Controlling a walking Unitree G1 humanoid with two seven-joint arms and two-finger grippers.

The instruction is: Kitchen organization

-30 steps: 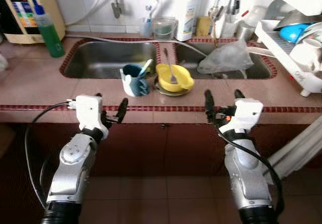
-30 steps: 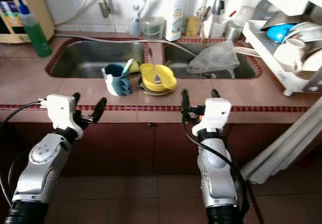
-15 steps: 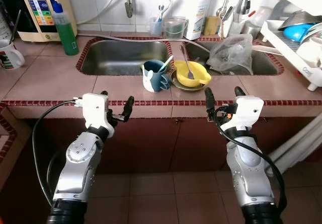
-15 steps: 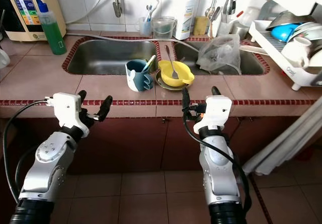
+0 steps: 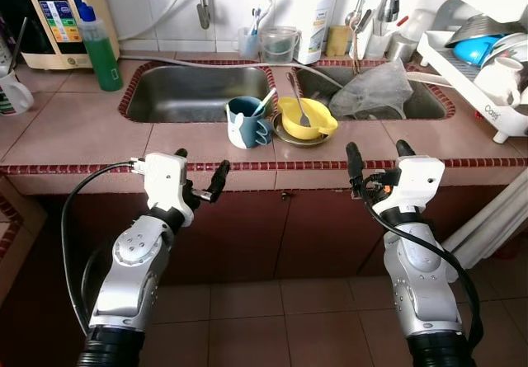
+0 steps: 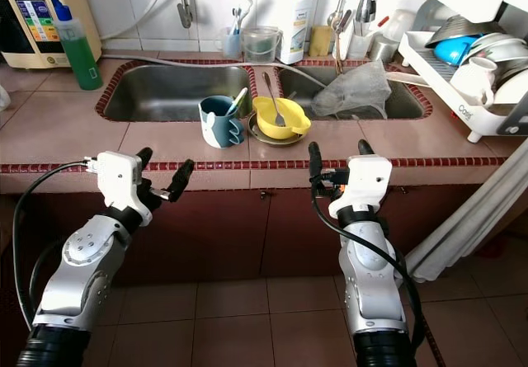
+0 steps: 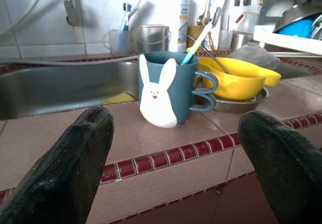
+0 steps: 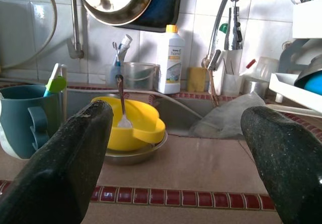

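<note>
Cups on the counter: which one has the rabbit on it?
The blue mug on the counter in front of the left sink, beside the yellow bowl. A white rabbit faces the left end effector, and a toothbrush stands in it.

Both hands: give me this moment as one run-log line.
left hand: open, empty, before counter edge | right hand: open, empty | blue mug, yellow bowl: on counter, untouched

Mug left of bowl — sinks behind
</note>
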